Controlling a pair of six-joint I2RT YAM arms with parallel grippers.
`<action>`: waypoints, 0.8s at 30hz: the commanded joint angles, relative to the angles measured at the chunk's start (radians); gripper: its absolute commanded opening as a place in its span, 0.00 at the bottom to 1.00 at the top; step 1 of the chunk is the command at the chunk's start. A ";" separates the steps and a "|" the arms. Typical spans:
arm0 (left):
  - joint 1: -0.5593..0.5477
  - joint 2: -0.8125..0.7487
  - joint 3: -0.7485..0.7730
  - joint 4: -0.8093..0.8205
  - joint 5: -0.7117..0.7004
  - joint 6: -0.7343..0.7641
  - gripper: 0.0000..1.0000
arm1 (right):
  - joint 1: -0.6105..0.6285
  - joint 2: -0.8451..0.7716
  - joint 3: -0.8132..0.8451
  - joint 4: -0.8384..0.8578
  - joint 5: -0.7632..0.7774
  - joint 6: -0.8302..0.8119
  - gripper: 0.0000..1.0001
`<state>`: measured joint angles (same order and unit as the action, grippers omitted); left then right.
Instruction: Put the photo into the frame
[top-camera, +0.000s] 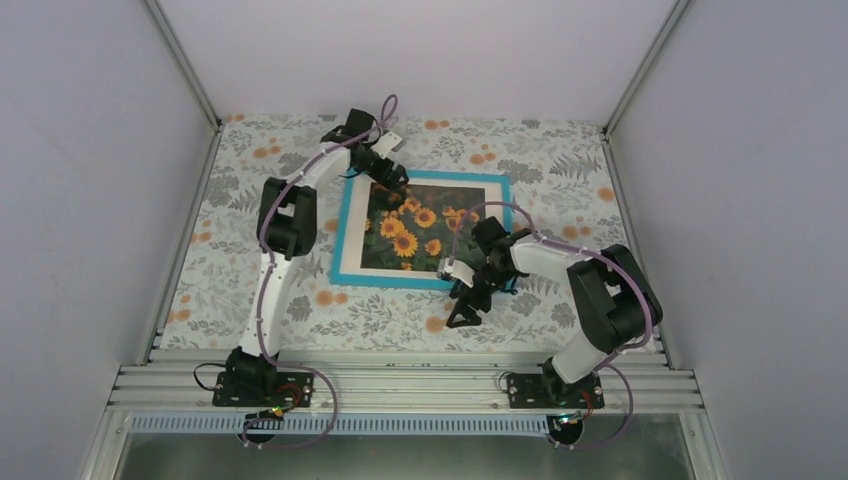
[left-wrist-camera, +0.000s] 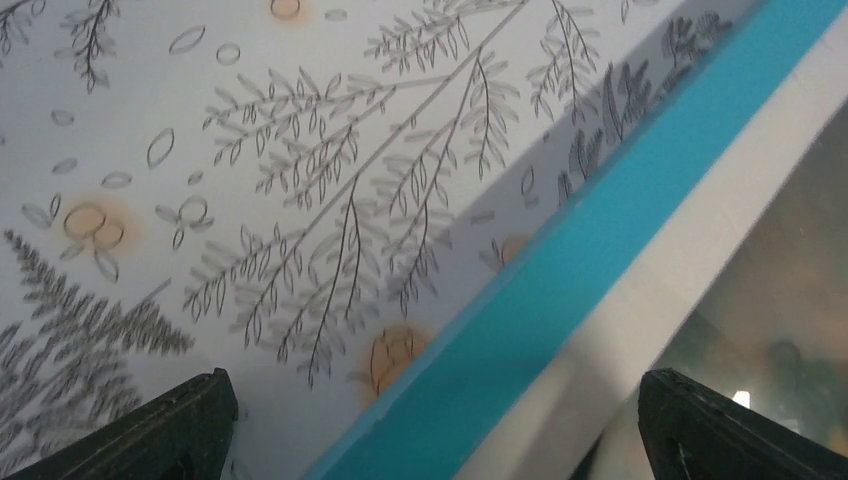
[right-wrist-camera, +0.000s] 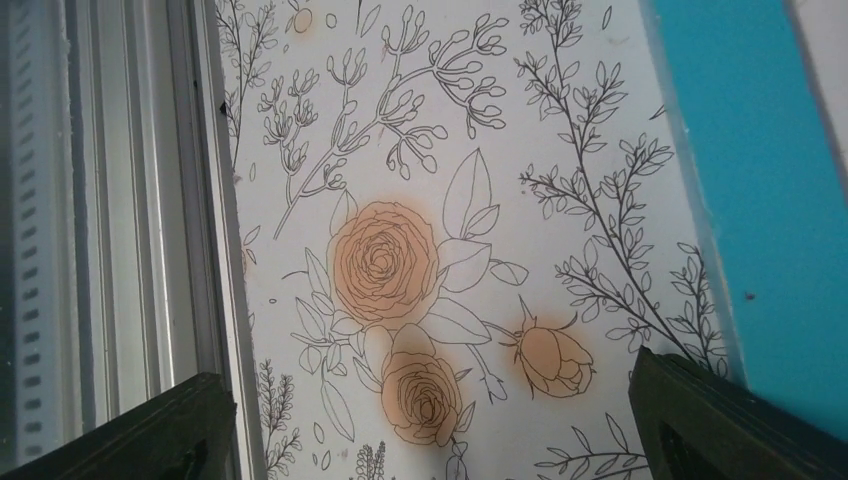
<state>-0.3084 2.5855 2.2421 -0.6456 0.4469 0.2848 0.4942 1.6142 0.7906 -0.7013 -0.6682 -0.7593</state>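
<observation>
Frame (top-camera: 345, 225) lies flat mid-table, toward the far edge. The photo (top-camera: 415, 235) shows inside its teal border. Left claw (top-camera: 394, 182) hangs at the frame's far-left corner, fingers spread wide across the border, holding nothing. Right claw (top-camera: 463, 316) is likewise wide open and empty, over the floral cloth (top-camera: 400, 320) just off the frame's near-right corner. Risk: a finger catching the border would slide the frame and knock the photo out of square.
</observation>
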 joint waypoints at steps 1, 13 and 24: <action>0.037 -0.096 -0.120 -0.060 0.044 0.045 1.00 | -0.034 0.090 -0.032 0.037 0.124 0.049 0.99; 0.066 -0.437 -0.722 0.124 0.085 0.156 1.00 | -0.263 0.171 0.105 -0.011 0.083 0.064 1.00; 0.063 -0.754 -1.188 0.252 0.140 0.222 1.00 | -0.374 0.283 0.267 -0.066 -0.034 0.131 1.00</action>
<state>-0.2176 1.9228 1.1683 -0.3958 0.4637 0.4606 0.1467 1.8267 1.0325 -0.8177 -0.7719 -0.6666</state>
